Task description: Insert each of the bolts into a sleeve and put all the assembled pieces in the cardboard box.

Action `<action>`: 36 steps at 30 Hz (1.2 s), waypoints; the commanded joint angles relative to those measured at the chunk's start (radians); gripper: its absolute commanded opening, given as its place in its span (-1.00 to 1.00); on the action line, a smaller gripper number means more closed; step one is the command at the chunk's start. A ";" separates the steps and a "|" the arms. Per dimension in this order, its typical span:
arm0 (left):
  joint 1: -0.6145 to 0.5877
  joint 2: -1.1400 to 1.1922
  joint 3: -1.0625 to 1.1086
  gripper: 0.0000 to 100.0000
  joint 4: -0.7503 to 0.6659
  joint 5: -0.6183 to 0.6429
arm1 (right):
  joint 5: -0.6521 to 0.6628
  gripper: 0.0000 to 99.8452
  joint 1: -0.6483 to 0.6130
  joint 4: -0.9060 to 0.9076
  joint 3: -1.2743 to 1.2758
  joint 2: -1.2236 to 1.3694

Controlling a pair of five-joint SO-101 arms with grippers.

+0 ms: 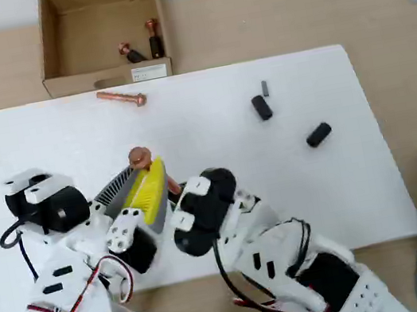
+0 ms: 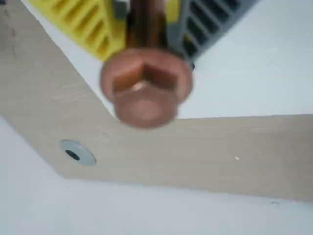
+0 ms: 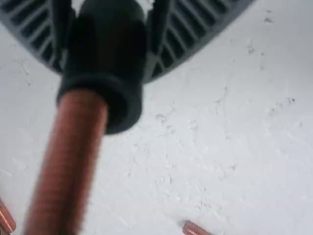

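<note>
Jamming is the main risk. The left tool (image 1: 143, 167) is closed on the bolt (image 2: 145, 85) just behind its head. The right tool (image 3: 110, 44) is clamped round the black sleeve (image 3: 105, 63). The threaded end sits at the sleeve's mouth; how deep it goes can't be told. In the high view the pair hangs over the white mat (image 1: 346, 204), just off centre toward 9 o'clock, between the two arms. If bolt and sleeve are off-line, a push would likely bind the thread on the rim. The bolt could then pivot in its narrow grip, or the sleeve could slip free and roll. Releasing either side with the bolt barely in could drop a part. On the carry to the box (image 1: 44, 47) at 11 o'clock, which holds two finished pieces (image 1: 131, 53), the bolt could slide out if tipped. A loose bolt (image 1: 122, 98) lies at 11 o'clock by the box front, a spare sleeve (image 1: 262, 106) at 2 o'clock and a second sleeve (image 1: 319, 134) at 3 o'clock. A wide arm swing could knock them.
</note>
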 commanded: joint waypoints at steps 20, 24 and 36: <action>0.003 -0.002 -0.052 -1.00 0.086 -0.005 | 0.011 -0.98 0.025 -0.035 0.008 -0.008; 0.005 -0.002 -0.025 -1.00 0.083 -0.003 | 0.011 -0.98 0.024 -0.063 0.005 -0.008; 0.126 -0.002 0.152 -1.00 0.089 -0.008 | 0.075 -0.98 -0.004 -0.069 0.004 -0.008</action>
